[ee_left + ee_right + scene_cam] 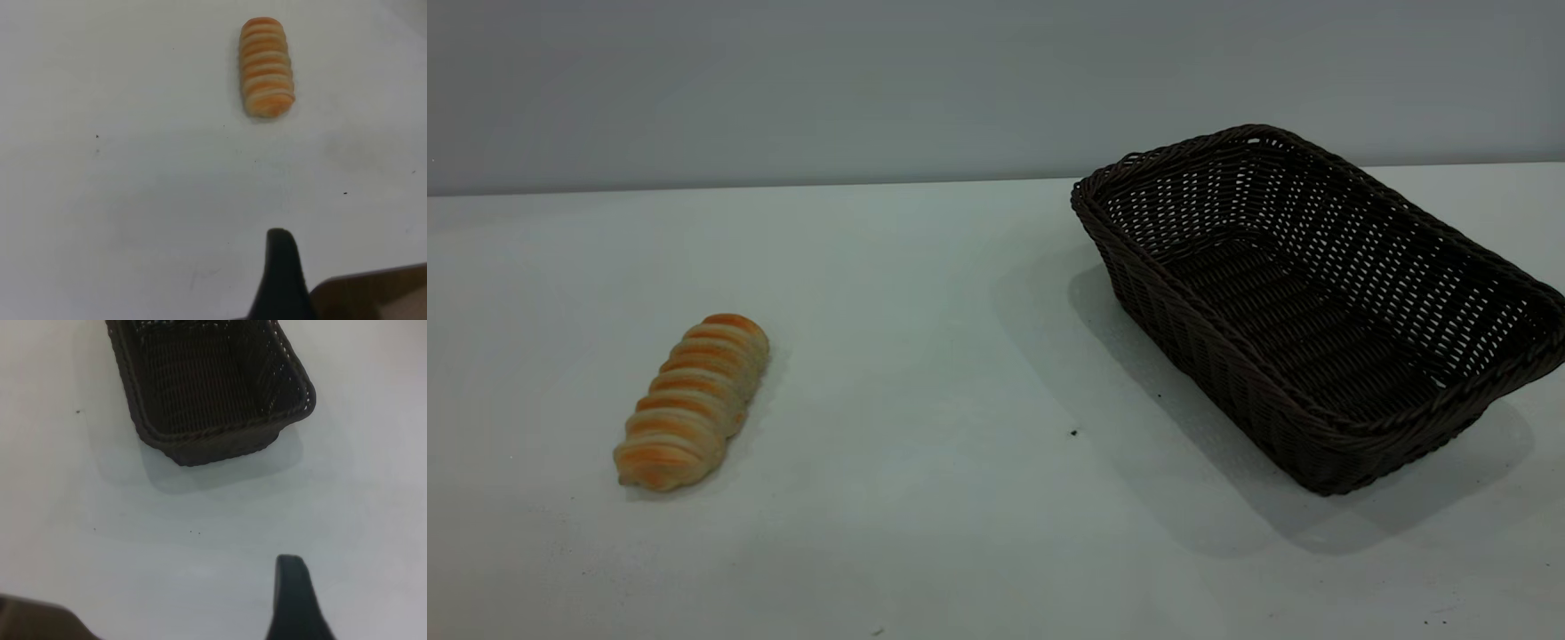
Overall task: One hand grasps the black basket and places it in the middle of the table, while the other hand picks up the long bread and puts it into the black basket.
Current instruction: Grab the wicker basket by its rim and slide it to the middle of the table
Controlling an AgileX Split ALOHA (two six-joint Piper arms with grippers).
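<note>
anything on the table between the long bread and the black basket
Nothing but bare table with a small dark speck, in the exterior view; the long bread and black basket sit well apart.

Open table between bread, basket

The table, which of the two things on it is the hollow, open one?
The black basket at the right: dark woven wicker, nothing inside. The long bread at the left is a solid golden loaf.
</note>
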